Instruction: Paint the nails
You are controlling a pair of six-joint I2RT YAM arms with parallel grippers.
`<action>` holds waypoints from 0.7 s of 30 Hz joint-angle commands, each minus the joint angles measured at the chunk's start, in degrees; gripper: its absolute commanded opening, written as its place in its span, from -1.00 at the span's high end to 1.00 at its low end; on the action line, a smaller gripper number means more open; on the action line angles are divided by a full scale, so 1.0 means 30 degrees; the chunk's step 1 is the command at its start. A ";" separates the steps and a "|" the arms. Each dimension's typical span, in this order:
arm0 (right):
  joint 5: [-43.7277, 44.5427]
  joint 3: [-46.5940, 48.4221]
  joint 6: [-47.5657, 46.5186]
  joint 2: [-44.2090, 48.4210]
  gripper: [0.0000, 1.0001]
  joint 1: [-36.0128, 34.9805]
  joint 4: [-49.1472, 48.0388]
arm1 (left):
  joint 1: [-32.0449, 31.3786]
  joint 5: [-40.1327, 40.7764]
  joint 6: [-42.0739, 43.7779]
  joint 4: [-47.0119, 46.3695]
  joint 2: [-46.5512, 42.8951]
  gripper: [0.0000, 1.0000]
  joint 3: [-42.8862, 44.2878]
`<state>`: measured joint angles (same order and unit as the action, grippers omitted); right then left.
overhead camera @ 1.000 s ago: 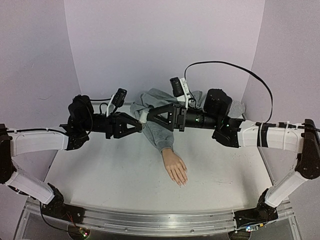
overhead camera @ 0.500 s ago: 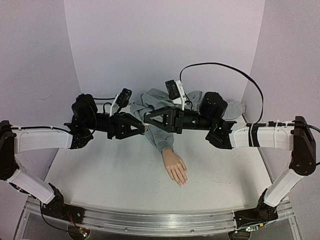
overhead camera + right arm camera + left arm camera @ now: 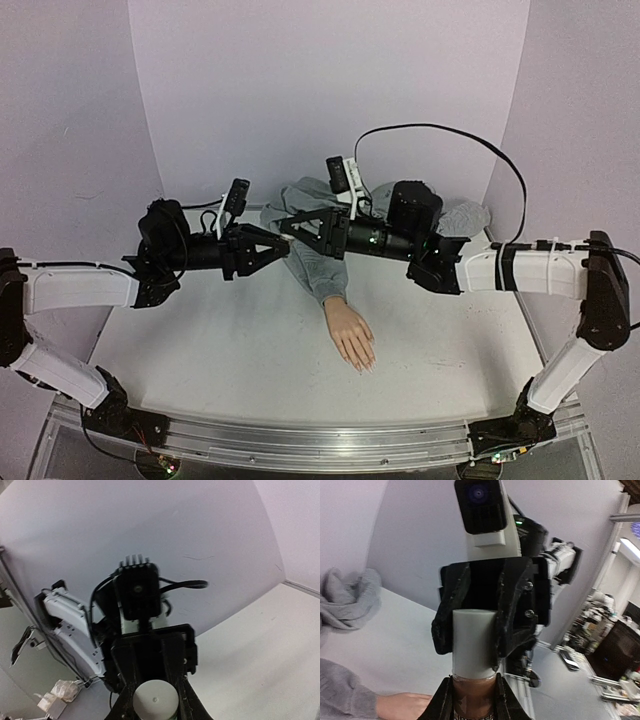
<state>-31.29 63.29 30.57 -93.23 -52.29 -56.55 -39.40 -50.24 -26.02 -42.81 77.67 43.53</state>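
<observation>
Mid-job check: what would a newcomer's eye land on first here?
Above the table, the left gripper clamps a small brown bottle while the right gripper, facing it, is shut on its white cap. Below them, a mannequin hand in a grey sleeve lies mid-table.

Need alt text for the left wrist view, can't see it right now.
The left tool grips a brown bottle at the bottom edge, while the right tool, facing the camera, is clamped on its white cap. A mannequin hand in a grey sleeve lies on the table, lower left.
</observation>
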 commanded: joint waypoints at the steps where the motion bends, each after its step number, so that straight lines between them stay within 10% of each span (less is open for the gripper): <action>1: 0.7653 0.2388 -0.0707 -0.0138 1.00 -0.2295 0.4626 | -0.0761 1.2818 0.4812 0.3685 -0.1897 1.00 -0.0466; 5: 1.7886 0.4946 0.1260 -0.1001 1.00 -0.4710 0.8794 | -0.2165 2.1819 0.8556 0.8392 -0.1741 1.00 0.0885; 14: 1.8077 0.8342 0.1137 -0.3313 0.97 -0.6156 0.8389 | -0.2242 1.9287 0.8552 0.8554 -0.2067 1.00 0.0094; 21: 1.6036 0.6837 -0.1314 -0.1269 -0.20 -0.5373 0.8286 | -0.2176 1.3905 0.8544 0.8715 -0.2750 1.00 -0.0084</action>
<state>24.25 84.25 30.68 -104.12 -66.63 -27.75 -47.66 -4.36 -0.62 -18.72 70.63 43.33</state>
